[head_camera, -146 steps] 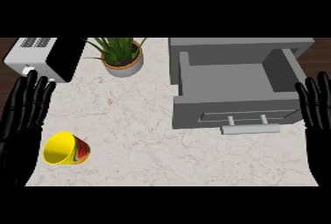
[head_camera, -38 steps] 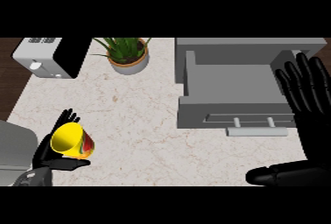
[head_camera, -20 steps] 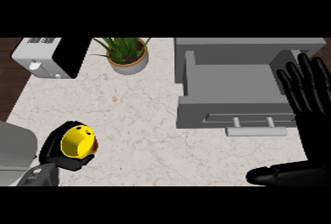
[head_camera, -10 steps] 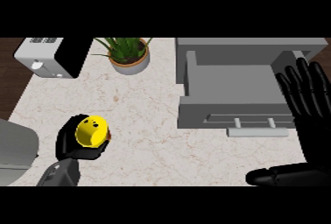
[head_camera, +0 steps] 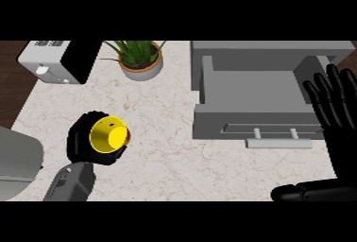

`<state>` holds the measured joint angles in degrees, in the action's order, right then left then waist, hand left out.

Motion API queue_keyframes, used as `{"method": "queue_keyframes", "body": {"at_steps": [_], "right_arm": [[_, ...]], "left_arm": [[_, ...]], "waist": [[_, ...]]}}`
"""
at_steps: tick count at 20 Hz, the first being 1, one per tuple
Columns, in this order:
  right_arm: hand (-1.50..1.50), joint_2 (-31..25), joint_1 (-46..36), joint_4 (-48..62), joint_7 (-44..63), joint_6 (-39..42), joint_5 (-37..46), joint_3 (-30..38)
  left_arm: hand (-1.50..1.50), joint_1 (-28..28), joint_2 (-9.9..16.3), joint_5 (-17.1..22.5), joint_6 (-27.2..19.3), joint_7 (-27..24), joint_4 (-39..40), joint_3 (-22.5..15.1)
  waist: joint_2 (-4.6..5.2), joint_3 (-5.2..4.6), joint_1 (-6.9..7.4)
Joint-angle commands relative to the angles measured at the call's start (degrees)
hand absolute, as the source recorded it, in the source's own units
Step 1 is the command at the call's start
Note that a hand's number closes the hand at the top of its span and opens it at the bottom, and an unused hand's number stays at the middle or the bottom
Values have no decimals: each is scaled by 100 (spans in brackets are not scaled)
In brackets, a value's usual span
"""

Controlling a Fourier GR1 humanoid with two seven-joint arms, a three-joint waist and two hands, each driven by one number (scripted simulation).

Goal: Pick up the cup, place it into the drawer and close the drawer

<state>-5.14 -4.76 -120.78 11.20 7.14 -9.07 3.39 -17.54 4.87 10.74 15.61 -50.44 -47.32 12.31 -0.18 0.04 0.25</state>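
Bare counter [head_camera: 160, 137] between left hand [head_camera: 87, 142] and open drawer [head_camera: 254, 92]; plant [head_camera: 140, 59] ahead, toaster [head_camera: 59, 61] ahead-left.

We can't see much of the cup [head_camera: 108, 134] apart from its yellow inside, since the left hand [head_camera: 89, 142] is curled round it and hides the outer wall and base. The left forearm [head_camera: 70, 183] runs off the bottom edge. On the right, the right hand [head_camera: 335, 101] covers part of the drawer's [head_camera: 254, 94] right wall and its near right corner, and its arm gets cut by the right edge. The toaster [head_camera: 54, 61] and plant [head_camera: 140, 56] are both clipped at the top. There's a grey shape [head_camera: 17, 160] at the left edge we honestly can't identify.
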Motion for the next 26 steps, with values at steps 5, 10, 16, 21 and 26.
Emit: {"method": "queue_keyframes", "body": {"at_steps": [5,10,16,21,26], "right_arm": [[-150,-216,29,-290,328,106,-465,362],[-150,-97,9,-52,82,83,-247,217],[-150,55,-216,288,-136,-44,173,-50],[-150,-77,-137,284,-161,147,-159,191],[-150,-11,-136,240,-70,61,-47,73]], "left_arm": [[150,81,-429,294,-291,1738,-2367,-612],[150,-337,-479,608,-1128,2870,-3309,-1121],[150,-1196,-475,475,-1415,3420,-3226,-955],[150,-2236,-485,170,-2352,3791,-2922,-1338],[150,-2728,-445,24,-2512,4195,-2776,-1310]], "waist": [[-16,2,2],[-3,0,-29],[20,-4,-43],[25,-2,-86],[19,-3,-66]]}}
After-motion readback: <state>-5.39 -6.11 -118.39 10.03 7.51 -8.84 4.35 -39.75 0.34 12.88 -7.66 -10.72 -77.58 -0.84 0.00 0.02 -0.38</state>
